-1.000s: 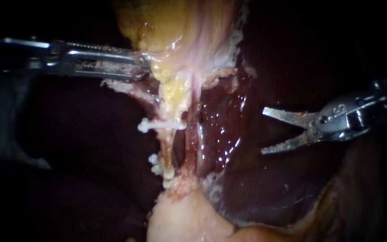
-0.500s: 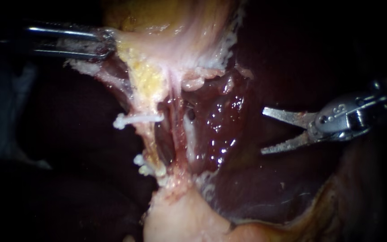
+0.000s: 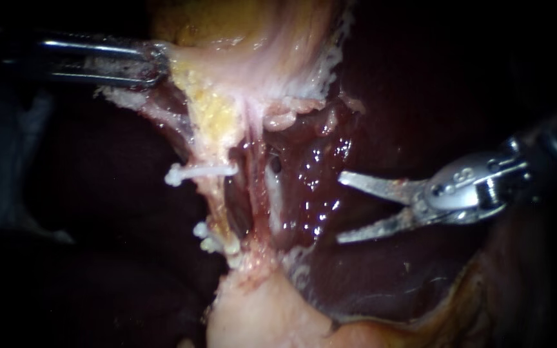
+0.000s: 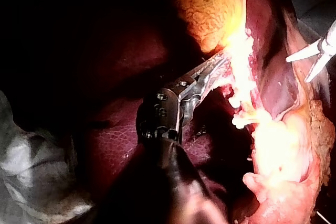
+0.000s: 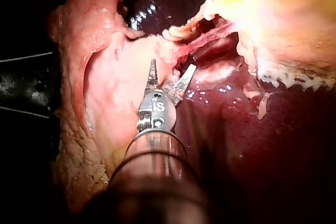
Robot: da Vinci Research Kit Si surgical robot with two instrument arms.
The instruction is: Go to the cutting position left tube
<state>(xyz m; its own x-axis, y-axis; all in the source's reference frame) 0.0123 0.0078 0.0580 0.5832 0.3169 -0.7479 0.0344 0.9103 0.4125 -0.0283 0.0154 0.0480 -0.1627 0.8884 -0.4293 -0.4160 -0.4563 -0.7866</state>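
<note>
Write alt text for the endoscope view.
My right instrument, jaws open, points toward the clipped left tube without touching it. My left instrument is shut on tissue at the gallbladder's edge, holding it taut. White clips sit on that tube, with dark liver behind.

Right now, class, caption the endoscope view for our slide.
Right instrument, jaws open, faces the clipped left tube; left instrument grips the gallbladder.

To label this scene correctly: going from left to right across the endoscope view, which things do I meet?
Left tool, shut on tissue → white clip → right tool, jaws open.
</note>
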